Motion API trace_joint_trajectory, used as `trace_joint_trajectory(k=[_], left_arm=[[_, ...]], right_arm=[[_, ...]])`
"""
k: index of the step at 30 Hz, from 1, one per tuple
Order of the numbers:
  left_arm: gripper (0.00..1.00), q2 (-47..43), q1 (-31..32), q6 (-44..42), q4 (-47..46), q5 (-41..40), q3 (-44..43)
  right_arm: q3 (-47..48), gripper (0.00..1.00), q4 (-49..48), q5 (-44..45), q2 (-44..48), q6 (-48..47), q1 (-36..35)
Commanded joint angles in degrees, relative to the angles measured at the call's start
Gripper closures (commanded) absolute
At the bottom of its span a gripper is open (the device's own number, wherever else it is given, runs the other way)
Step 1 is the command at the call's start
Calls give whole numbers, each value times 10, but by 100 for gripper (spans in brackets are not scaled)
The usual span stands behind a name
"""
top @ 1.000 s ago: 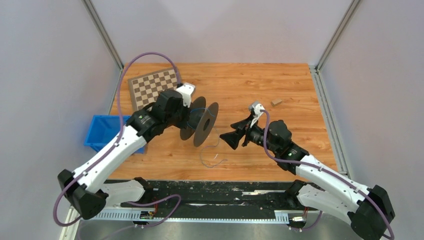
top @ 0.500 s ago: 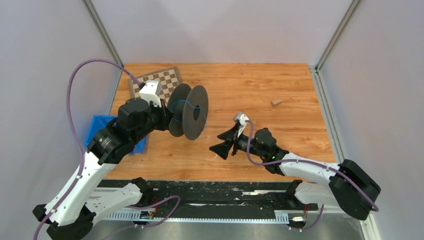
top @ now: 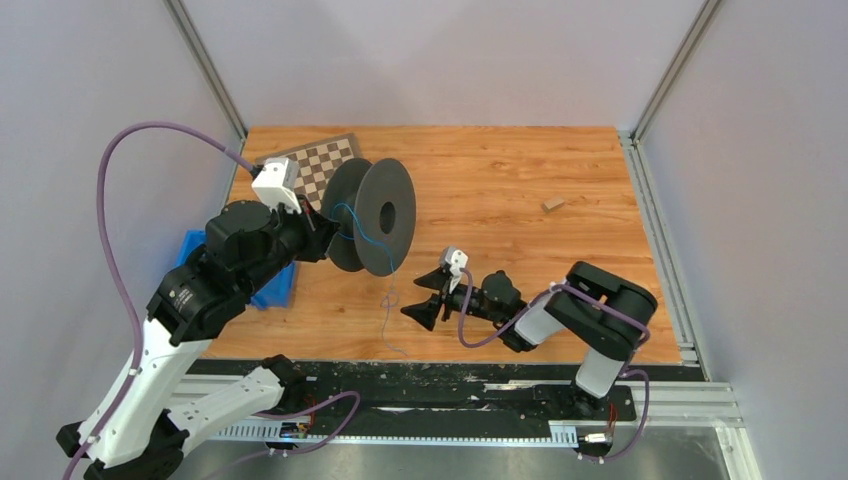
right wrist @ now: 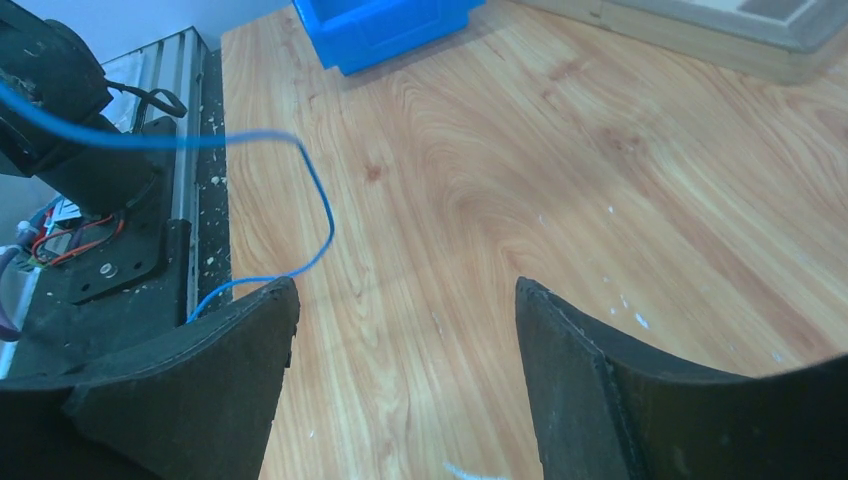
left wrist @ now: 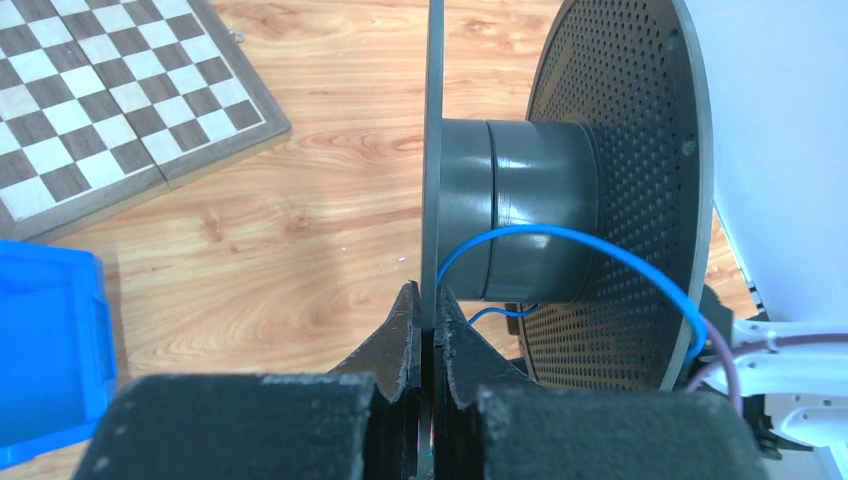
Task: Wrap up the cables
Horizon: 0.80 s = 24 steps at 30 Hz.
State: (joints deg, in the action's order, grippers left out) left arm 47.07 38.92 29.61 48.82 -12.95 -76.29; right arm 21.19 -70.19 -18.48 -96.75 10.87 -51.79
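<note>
A dark grey two-disc spool is held up over the table's left half. My left gripper is shut on the edge of its near disc. The thin blue cable loops loosely round the hub. In the top view the cable hangs from the spool and trails toward the table's front edge. My right gripper is low, just right of the hanging strand, open and holding nothing. In the right wrist view the cable curves past the left fingertip, outside the open gripper.
A chessboard lies at the back left behind the spool. A blue bin sits at the table's left edge under my left arm. A small wooden block lies at the right. A black rail runs along the front edge.
My left arm has carried the spool up, back and to the left, turning it. My right gripper has moved left and nearer the front edge, staying open. The cable now hangs from the spool.
</note>
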Motion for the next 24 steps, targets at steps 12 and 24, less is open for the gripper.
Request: trace_joint_trajectory(k=[12, 24], left_arm=[[100, -11, -1, 29, -53, 7, -47], [100, -18, -1, 35, -73, 12, -43]], right_arm=[[123, 25, -228, -93, -184, 48, -25], [170, 34, -231, -14, -237, 111, -25]])
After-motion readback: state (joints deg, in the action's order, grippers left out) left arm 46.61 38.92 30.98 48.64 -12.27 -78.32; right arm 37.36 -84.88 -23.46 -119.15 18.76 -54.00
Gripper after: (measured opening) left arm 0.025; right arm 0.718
